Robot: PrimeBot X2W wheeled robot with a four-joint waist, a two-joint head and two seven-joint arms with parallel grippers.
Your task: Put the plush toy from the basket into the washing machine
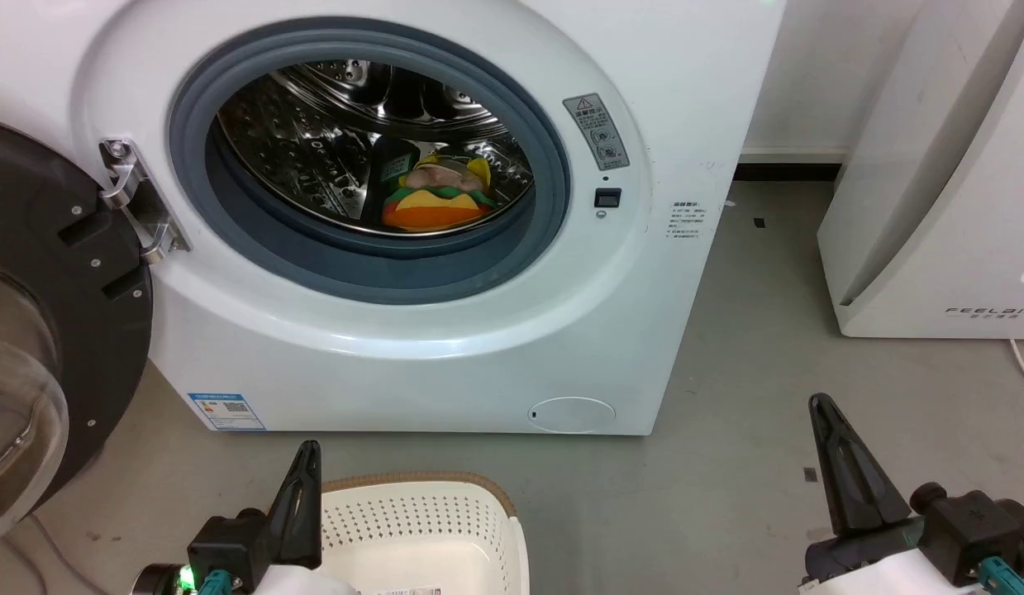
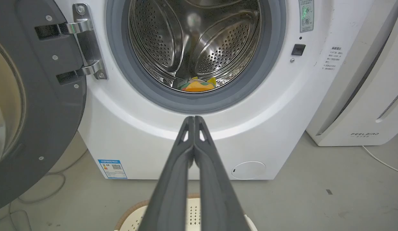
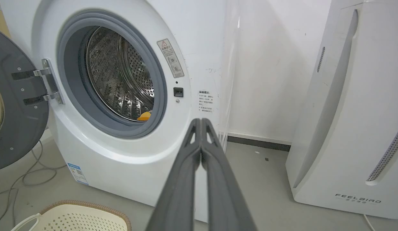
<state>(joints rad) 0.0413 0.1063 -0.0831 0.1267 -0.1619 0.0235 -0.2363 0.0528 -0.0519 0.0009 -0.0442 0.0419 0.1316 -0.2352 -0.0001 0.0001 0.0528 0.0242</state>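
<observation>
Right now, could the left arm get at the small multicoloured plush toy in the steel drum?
Probably yes: the black-framed glass door is swung wide, the white washing machine's porthole is unobstructed, and the plush toy lies near the drum's front. The left jaws, shut now, must open first.

Indoor laundry or utility corner, more like a bare test room than a furnished home. White front-loading washing machine [image 1: 445, 364] fills the upper left of the head view, with a white FEELBIRD appliance [image 1: 933, 207] at the right edge. Plain grey floor [image 1: 751, 397], white wall [image 1: 834, 74] with dark skirting [image 1: 788, 172]. Loose cord [image 2: 380, 160] at the lower right of the left wrist view; laundry basket [image 1: 421, 512] bottom centre of the head view.
</observation>
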